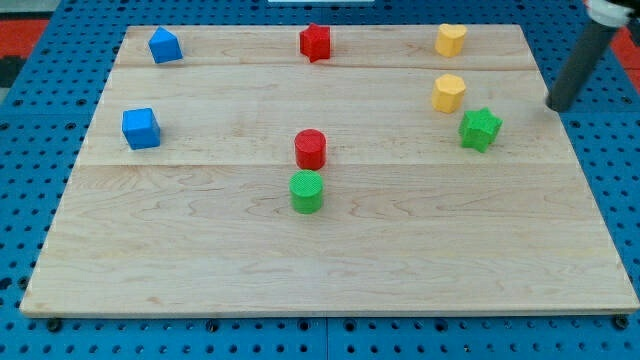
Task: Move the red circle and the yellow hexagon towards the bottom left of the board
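Observation:
The red circle (310,148) stands near the middle of the wooden board (200,250). The yellow hexagon (448,93) sits at the upper right, just above and left of a green star (480,129). My tip (554,106) is at the board's right edge, well to the right of the yellow hexagon and the green star, touching no block. The rod rises from it to the view's top right corner.
A green circle (307,191) sits just below the red circle. A red star (315,42) is at top centre, a yellow heart-like block (450,39) at top right. A blue triangular block (165,45) and a blue cube (141,128) are at the left.

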You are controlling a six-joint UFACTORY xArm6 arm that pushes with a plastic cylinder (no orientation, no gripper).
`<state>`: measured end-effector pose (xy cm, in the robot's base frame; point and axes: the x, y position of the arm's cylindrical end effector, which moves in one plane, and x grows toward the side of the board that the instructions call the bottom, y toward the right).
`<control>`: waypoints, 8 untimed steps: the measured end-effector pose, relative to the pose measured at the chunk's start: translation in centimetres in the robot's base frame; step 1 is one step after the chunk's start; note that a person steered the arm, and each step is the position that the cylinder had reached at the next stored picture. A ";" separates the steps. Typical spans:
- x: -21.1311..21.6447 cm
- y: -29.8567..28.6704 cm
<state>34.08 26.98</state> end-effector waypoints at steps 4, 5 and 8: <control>-1.3 -16.4; -1.2 -17.2; 7.3 -29.3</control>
<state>41.37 -2.31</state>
